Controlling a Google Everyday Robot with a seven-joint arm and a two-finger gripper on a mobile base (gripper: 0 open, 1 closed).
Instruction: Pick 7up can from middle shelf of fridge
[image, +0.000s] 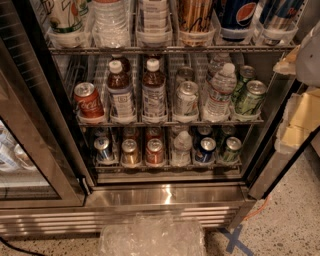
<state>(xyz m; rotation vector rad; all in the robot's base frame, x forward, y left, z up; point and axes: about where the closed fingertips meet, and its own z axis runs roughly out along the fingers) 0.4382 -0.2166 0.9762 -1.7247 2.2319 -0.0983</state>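
Observation:
The 7up can, silvery-white with a shiny top, stands upright in a clear lane tray on the middle shelf of the fridge, right of centre. Another silvery can stands behind it. My gripper is at the right edge of the camera view, outside the fridge beside its right door post. Its cream fingers are spread apart and empty. It is well right of the can, level with that shelf.
On the same shelf are a red cola can, two brown bottles, a water bottle and green cans. The lower rack holds short cans. The glass door stands shut at left. A crumpled plastic sheet lies on the floor.

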